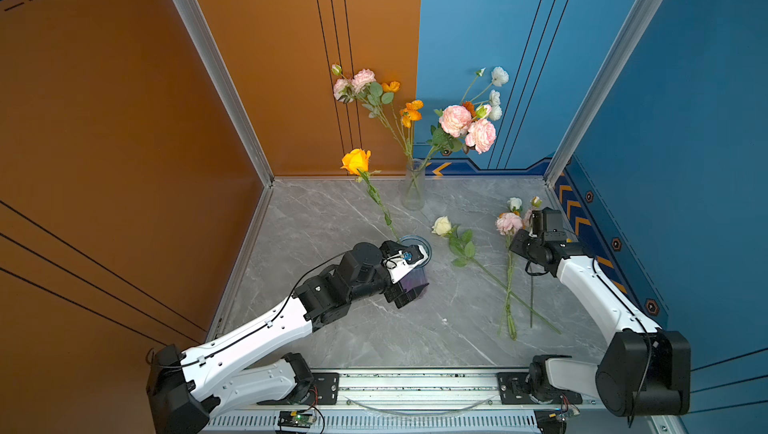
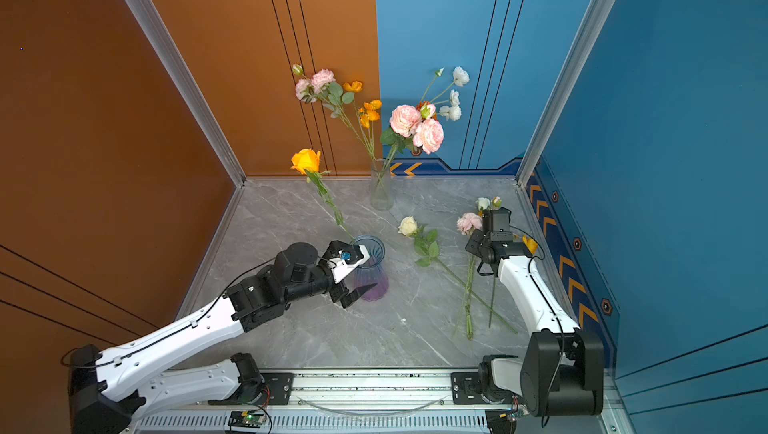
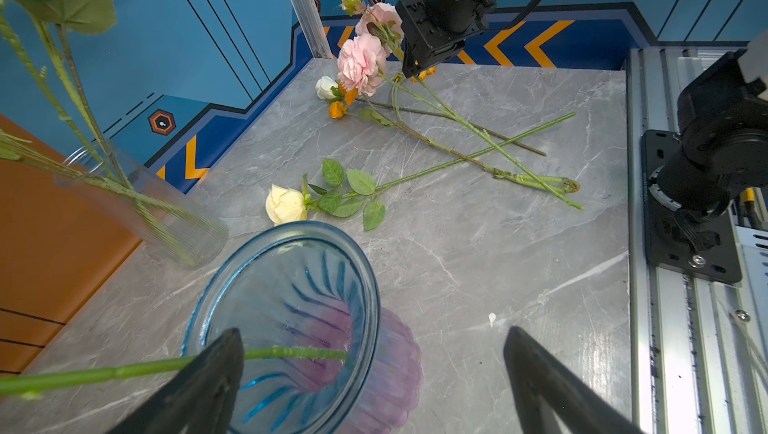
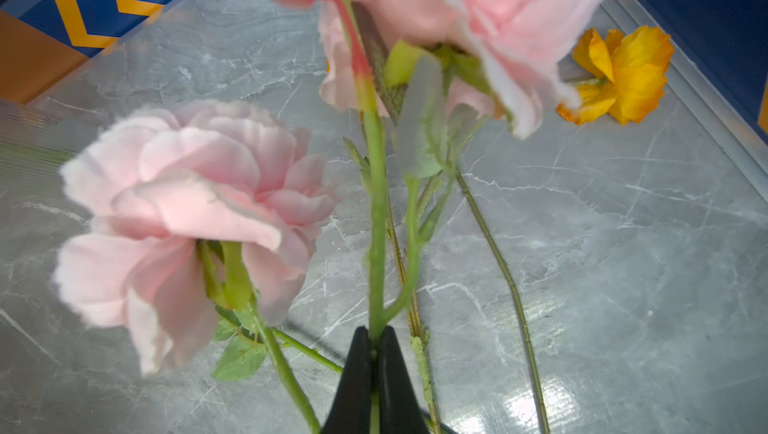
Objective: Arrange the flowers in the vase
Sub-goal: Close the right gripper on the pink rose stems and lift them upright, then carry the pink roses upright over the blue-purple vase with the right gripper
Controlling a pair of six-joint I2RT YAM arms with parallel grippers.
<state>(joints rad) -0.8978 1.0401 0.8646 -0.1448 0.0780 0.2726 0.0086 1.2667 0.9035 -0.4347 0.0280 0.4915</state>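
A blue-and-purple glass vase [image 1: 420,244] [image 3: 291,307] stands mid-table with an orange-yellow rose [image 1: 356,160] leaning out of it. My left gripper [image 3: 374,334] [image 2: 360,294] hangs open by this vase, its jaws wide apart. The rose's stem [image 3: 299,353] passes one finger ungripped. A clear glass vase [image 1: 412,186] at the back holds several flowers. My right gripper [image 4: 376,336] [image 3: 415,63] is shut on the green stem of a pink ruffled flower [image 4: 187,219] [image 1: 509,223] at the right. A cream rose [image 1: 441,226] lies on the table between the arms.
Long stems [image 1: 509,307] cross on the marble table [image 1: 332,328] right of centre. A loose orange bloom [image 4: 623,74] lies by the right wall's edge. Orange and blue walls close in three sides. The arms' rail [image 1: 415,386] runs along the front.
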